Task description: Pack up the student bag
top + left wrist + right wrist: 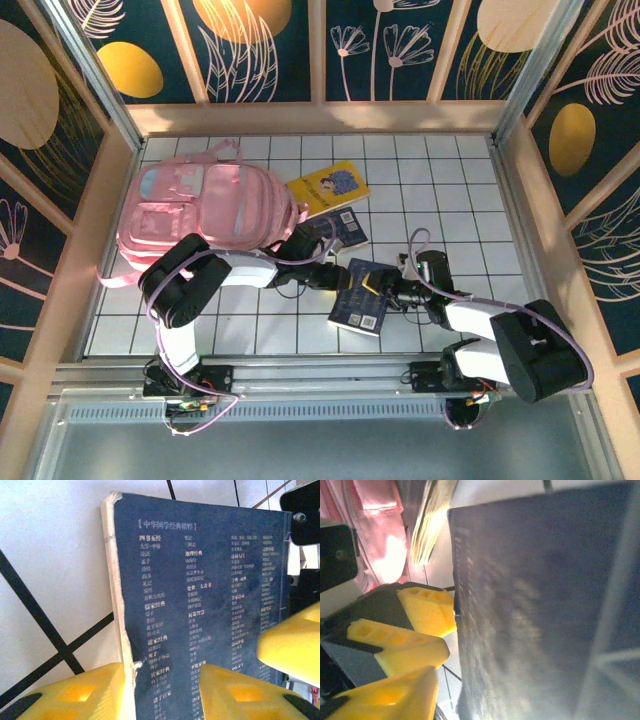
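**Student bag** (205,210): pink, soft, laid flat at the upper left of the white tiled table (440,190) in the top view. Pale blue patches are seen at its left end. Its pink fabric is also recorded at the upper left of the right wrist view (375,525).

**Yellow book** (328,187): placed just beside the bag's right edge, above the frame's centre.

**Second dark blue book** (350,228): set just below the yellow book and partly covered by the left arm.

**Dark blue book** (362,300): located at the centre of the table, between the two grippers and well apart from the bag. In the left wrist view its cover (200,605) is printed with columns of pale text, and a worn spine edge is seen on the left.

**Left gripper** (338,279): positioned at the book's left side. Its yellow fingers (75,692) are partly open, one over bare tile beside the spine, the other over the cover. Nothing is clamped.

**Right gripper** (385,291): positioned at the book's right side. One yellow finger (292,645) is seen over the cover's right part. It is not clenched on the book.
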Controlling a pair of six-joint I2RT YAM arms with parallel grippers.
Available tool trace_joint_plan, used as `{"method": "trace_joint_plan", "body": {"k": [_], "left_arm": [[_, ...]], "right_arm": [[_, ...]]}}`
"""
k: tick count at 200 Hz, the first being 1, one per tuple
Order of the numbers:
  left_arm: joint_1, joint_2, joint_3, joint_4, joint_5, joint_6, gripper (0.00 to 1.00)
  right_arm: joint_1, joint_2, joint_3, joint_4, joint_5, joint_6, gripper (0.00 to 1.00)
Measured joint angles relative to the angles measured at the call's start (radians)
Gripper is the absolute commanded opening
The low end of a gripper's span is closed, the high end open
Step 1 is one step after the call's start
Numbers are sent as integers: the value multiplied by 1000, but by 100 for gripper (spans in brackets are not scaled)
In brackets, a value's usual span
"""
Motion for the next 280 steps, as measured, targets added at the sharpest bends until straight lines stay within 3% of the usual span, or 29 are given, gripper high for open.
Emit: {"method": "trace_joint_plan", "body": {"k": [21, 41, 104, 186, 223, 280], "left_arm": [[-2, -6, 0, -1, 0, 4, 54], [-9, -34, 0, -45, -31, 24, 61], [42, -325, -28, -212, -109, 73, 75], [74, -615, -27, -175, 124, 137, 74], [108, -670, -50, -53, 239, 91, 61], [135, -692, -125, 215, 360, -46, 7]], "right_arm": [[3, -19, 1, -29, 23, -13, 10], [6, -80, 11, -97, 45, -37, 0], [8, -354, 189, -299, 28, -151, 0], [49, -372, 475, -314, -238, -232, 0], [85, -369, 515, -312, -327, -232, 0], [95, -369, 522, -322, -346, -235, 0]]}}
